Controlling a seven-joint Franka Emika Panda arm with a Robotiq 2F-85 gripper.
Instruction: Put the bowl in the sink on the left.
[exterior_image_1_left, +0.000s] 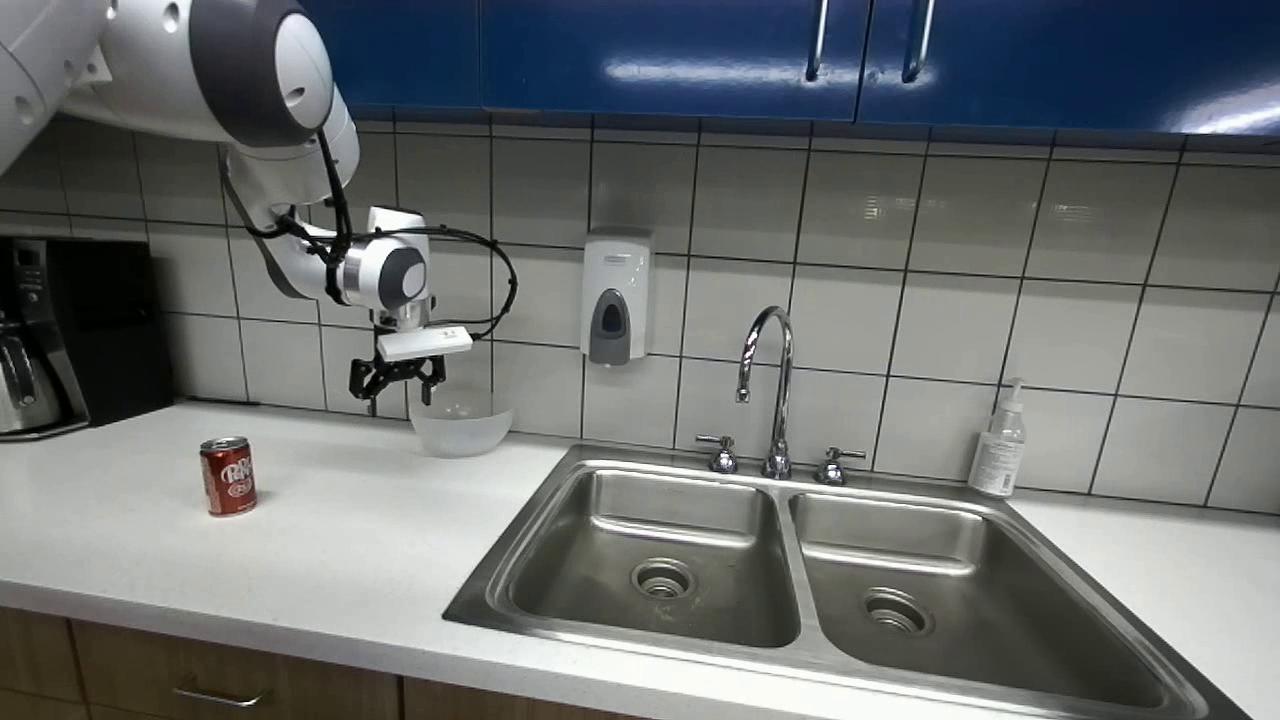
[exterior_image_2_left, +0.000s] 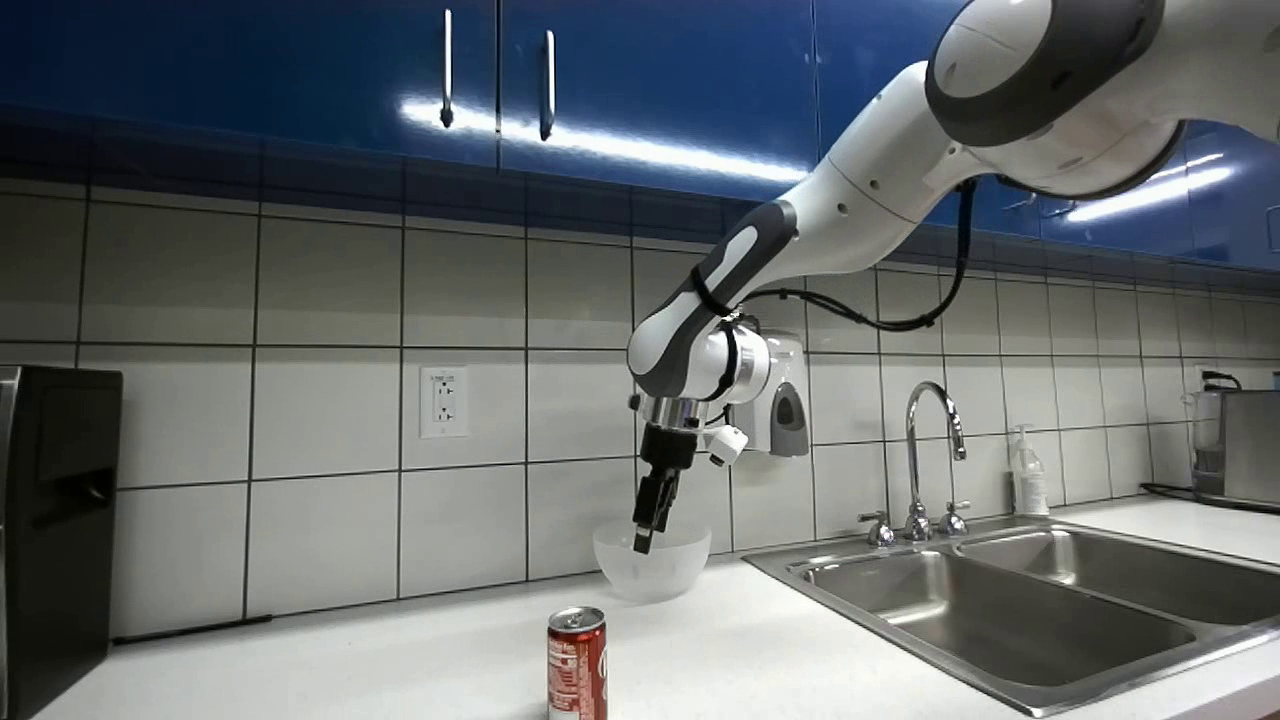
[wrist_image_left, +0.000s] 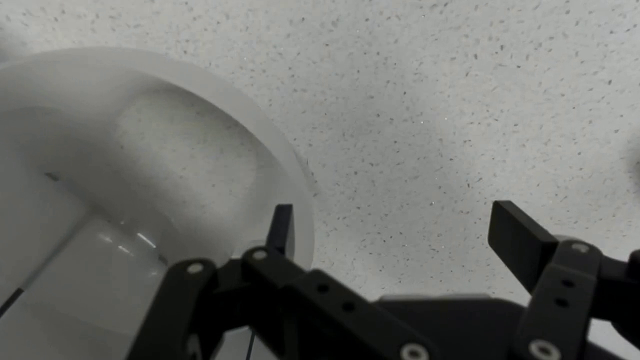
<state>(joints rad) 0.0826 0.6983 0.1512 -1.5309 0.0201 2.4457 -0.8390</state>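
A translucent white bowl stands upright on the counter by the tiled wall; it shows in both exterior views (exterior_image_1_left: 462, 436) (exterior_image_2_left: 655, 575) and at the left of the wrist view (wrist_image_left: 200, 145). My gripper is open, with nothing between its fingers (exterior_image_1_left: 400, 398) (wrist_image_left: 392, 217). One finger is over the bowl's rim and the other is outside, over the counter. In an exterior view the fingertips (exterior_image_2_left: 646, 540) overlap the bowl; contact cannot be told. The double steel sink has a left basin (exterior_image_1_left: 600, 600), nearest the bowl, also seen in an exterior view (exterior_image_2_left: 1000, 610), and a right basin (exterior_image_1_left: 1000, 630).
A red soda can (exterior_image_1_left: 229, 478) stands on the counter (exterior_image_1_left: 330, 560) in front of the bowl. A black coffee maker (exterior_image_1_left: 100, 330) is at the far left. A faucet (exterior_image_1_left: 783, 390) rises behind the sink, with a soap dispenser (exterior_image_1_left: 617, 295) on the wall and a pump bottle (exterior_image_1_left: 1000, 450) beyond.
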